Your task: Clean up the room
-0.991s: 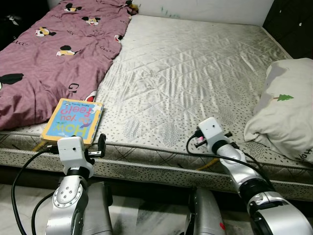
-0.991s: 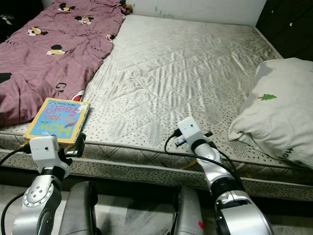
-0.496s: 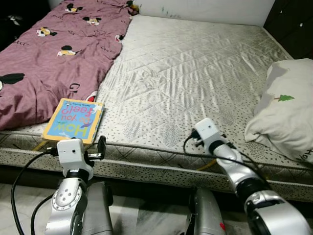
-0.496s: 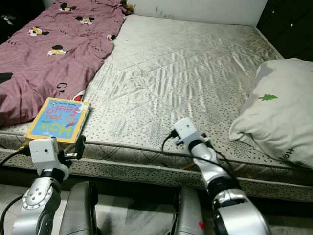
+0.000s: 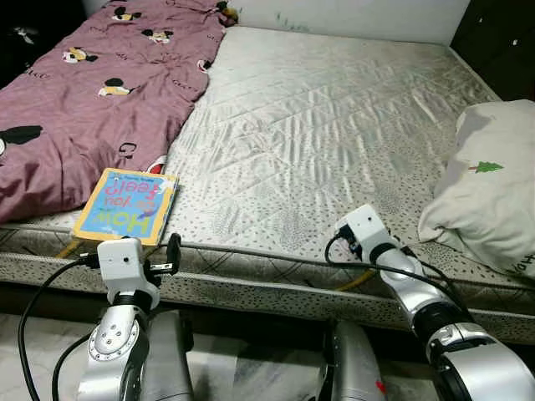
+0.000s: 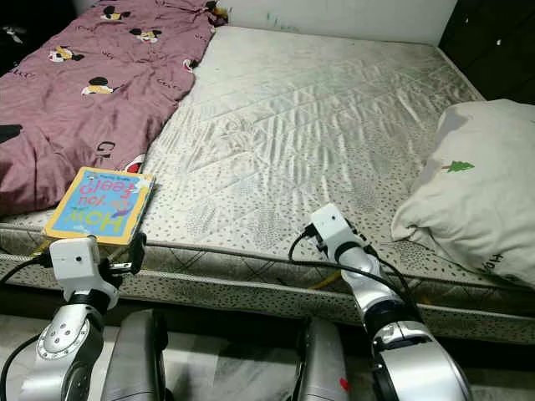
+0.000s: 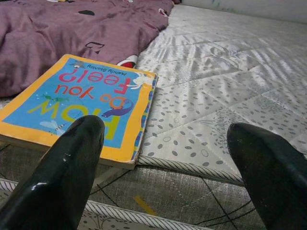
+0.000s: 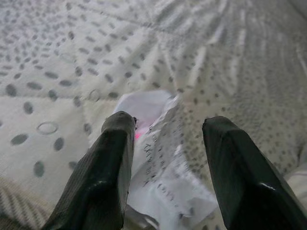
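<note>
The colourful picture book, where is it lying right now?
The book lies on the front left edge of the mattress, beside the maroon blanket and just ahead of the left hand, whose fingers are spread.

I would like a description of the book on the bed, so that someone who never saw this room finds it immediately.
On the bare patterned mattress, look along the front edge at the robot's left, beside the purple blanket. The book lies flat there, just beyond the open left gripper. Its blue cover and yellow border set it apart.

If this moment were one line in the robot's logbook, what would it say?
right end effector: open over crumpled white paper | left end effector: open near yellow-edged picture book
</note>
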Tool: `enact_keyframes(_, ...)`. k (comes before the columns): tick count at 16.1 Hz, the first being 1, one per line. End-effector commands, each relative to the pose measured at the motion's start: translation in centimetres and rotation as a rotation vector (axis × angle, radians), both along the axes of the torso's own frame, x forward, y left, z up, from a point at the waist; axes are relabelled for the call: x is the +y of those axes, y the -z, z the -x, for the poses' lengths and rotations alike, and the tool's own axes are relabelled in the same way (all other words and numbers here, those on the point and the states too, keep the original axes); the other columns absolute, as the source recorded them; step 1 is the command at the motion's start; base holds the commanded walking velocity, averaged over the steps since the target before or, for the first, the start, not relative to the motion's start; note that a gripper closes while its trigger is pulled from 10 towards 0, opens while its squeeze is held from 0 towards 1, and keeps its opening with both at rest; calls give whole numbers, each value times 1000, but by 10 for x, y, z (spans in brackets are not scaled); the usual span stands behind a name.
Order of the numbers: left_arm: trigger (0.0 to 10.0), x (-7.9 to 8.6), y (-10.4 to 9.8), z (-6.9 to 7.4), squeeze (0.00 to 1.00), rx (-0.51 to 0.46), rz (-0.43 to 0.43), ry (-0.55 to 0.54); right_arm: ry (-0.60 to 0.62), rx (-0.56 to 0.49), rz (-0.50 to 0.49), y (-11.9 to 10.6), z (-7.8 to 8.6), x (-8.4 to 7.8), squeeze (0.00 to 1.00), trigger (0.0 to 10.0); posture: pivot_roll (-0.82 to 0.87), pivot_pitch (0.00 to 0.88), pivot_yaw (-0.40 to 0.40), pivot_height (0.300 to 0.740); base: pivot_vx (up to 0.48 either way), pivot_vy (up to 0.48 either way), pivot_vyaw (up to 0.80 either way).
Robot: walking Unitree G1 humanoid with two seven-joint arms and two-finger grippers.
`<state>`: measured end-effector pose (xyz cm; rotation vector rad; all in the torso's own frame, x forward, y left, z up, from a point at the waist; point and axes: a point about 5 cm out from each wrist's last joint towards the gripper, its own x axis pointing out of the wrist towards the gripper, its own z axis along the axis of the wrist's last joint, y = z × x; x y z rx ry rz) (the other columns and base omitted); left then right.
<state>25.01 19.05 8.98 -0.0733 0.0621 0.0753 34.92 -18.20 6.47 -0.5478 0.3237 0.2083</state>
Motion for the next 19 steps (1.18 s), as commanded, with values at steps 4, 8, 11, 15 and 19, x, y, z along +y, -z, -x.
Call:
enact_keyframes(4, 10000, 0, -5, 0, 0, -10, -13, 14, 7, 55, -9, 8, 4, 1, 0, 10000, 24, 7, -50, 508, 0, 0, 0)
enact_keyframes(8, 10000, 0, -5, 5, 0, 2, -17, 21, 8, 75, -8, 13, 6, 5, 0, 10000, 41, 36, -47, 508, 0, 0, 0)
enact_keyframes(11, 10000, 1, -7, 6, 0, 5, -23, 23, 10, 73, 25, 14, 5, 10, 0, 10000, 55, 59, -42, 508, 0, 0, 0)
enact_keyframes(15, 10000, 4, -9, 9, 0, 14, -31, 21, 25, 84, 63, 15, 5, 13, 0, 0, 61, 94, -39, 508, 0, 0, 0)
enact_keyframes(19, 10000, 3, -9, 11, 0, 25, -32, 21, 66, 61, 70, 12, 3, 10, 0, 0, 66, 106, -34, 508, 0, 0, 0)
